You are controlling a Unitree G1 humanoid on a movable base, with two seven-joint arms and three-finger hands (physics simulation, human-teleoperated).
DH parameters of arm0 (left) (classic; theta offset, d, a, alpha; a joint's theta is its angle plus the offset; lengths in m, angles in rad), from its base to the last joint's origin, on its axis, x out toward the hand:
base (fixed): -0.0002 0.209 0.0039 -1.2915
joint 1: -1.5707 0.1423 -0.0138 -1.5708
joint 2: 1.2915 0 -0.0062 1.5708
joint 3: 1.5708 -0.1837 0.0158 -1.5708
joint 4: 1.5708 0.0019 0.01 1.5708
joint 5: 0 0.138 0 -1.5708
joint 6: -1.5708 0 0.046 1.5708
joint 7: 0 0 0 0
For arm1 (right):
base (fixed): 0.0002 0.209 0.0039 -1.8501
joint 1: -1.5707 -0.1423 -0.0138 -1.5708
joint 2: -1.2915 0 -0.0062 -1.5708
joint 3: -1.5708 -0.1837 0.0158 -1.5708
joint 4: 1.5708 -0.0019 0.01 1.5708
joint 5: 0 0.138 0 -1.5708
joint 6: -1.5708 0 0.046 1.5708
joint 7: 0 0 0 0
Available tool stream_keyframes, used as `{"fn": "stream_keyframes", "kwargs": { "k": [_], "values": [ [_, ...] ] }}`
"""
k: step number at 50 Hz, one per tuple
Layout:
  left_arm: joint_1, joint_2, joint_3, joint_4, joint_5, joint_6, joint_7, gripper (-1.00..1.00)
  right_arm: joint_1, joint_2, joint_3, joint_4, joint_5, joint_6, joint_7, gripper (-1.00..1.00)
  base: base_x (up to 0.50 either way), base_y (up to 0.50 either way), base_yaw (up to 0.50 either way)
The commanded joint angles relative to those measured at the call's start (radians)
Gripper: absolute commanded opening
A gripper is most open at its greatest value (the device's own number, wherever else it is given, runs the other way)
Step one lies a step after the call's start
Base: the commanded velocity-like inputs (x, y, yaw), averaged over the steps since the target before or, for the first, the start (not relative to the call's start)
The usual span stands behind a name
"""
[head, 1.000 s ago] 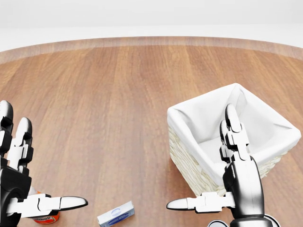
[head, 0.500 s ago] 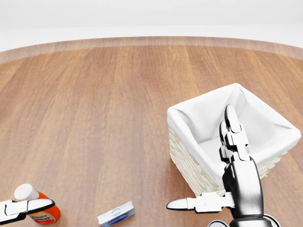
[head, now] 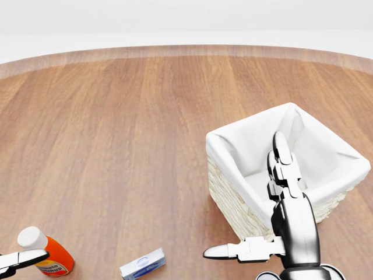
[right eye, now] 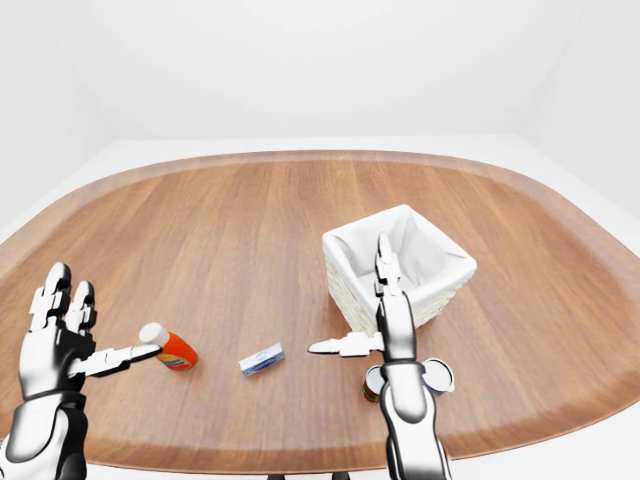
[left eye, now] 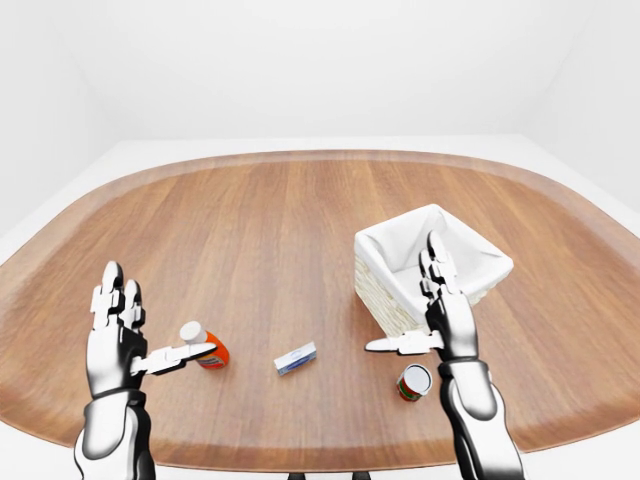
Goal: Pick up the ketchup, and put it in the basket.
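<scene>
The left hand [left eye: 118, 340] is hanging over the wooden counter [left eye: 270, 230] with its fingers [left eye: 108, 290] spread open and its thumb pointing toward the ketchup [left eye: 205, 348]. The bottle is lying tilted on its side, white cap toward the hand, just beside the thumb tip; whether they are touching is not clear. The right hand [left eye: 440, 318] is also standing open and gripping nothing, its 2 upper fingers rising across the near wall of the basket [left eye: 400, 250] and its thumb pointing toward the left hand.

The step in hand looks like the reach for the bottle. To do it well, the left hand should be coming down and over so the bottle's orange body sits between thumb and the 2 opposing fingers, not the rounded cap, which would likely be slipping out. Closing across the width of the lying bottle should be giving the firmest hold.

Between the 2 hands a small blue-and-white box [left eye: 296, 358] is lying, and a can [left eye: 413, 381] is standing just below the right thumb; both are near the carry path to the basket, which sits well apart from the ketchup.
</scene>
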Motion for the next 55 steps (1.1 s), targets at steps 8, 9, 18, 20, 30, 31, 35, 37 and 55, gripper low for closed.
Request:
{"fn": "stream_keyframes", "kwargs": {
  "k": [8, 9, 18, 20, 30, 31, 35, 37, 55],
  "values": [
    [-0.037, 0.046, -0.016, 0.216, -0.01, 0.0, 0.025, 1.0, 0.002, -0.001, 0.013, 0.003, -0.001, -0.003, 0.005, 1.0, 0.0, 0.0, 0.0],
    [-0.041, 0.048, -0.018, 0.228, -0.01, 0.0, 0.027, 1.0, 0.004, -0.001, 0.015, 0.001, -0.002, -0.003, 0.005, 1.0, 0.0, 0.0, 0.0],
    [-0.067, 0.069, -0.042, 0.335, -0.041, 0.0, 0.043, 1.0, 0.004, -0.001, 0.014, 0.005, 0.003, -0.011, 0.004, 1.0, 0.0, 0.0, 0.0],
    [-0.08, 0.077, -0.048, 0.379, -0.04, 0.0, 0.048, 1.0, 0.006, -0.001, 0.016, 0.004, 0.002, -0.01, 0.005, 1.0, 0.0, 0.0, 0.0],
    [-0.148, 0.128, -0.082, 0.605, -0.072, 0.0, 0.072, 1.0, 0.017, -0.003, 0.026, -0.015, 0.022, -0.001, 0.02, 1.0, 0.0, 0.0, 0.0],
    [-0.155, 0.133, -0.087, 0.621, -0.073, 0.0, 0.076, 1.0, 0.018, -0.004, 0.027, -0.015, 0.021, -0.002, 0.02, 1.0, 0.0, 0.0, 0.0],
    [-0.181, 0.146, -0.102, 0.683, -0.075, 0.0, 0.086, 1.0, 0.017, -0.004, 0.028, -0.017, 0.022, 0.001, 0.02, 1.0, 0.0, 0.0, 0.0],
    [-0.205, 0.154, -0.109, 0.74, -0.079, 0.0, 0.087, 1.0, 0.018, -0.004, 0.029, -0.018, 0.021, 0.001, 0.02, 1.0, 0.0, 0.0, 0.0],
    [-0.315, 0.21, -0.179, 1.022, -0.112, 0.0, 0.107, 1.0, 0.017, -0.005, 0.037, -0.008, 0.015, -0.005, 0.019, 1.0, 0.0, 0.0, 0.0]
  ]
}}
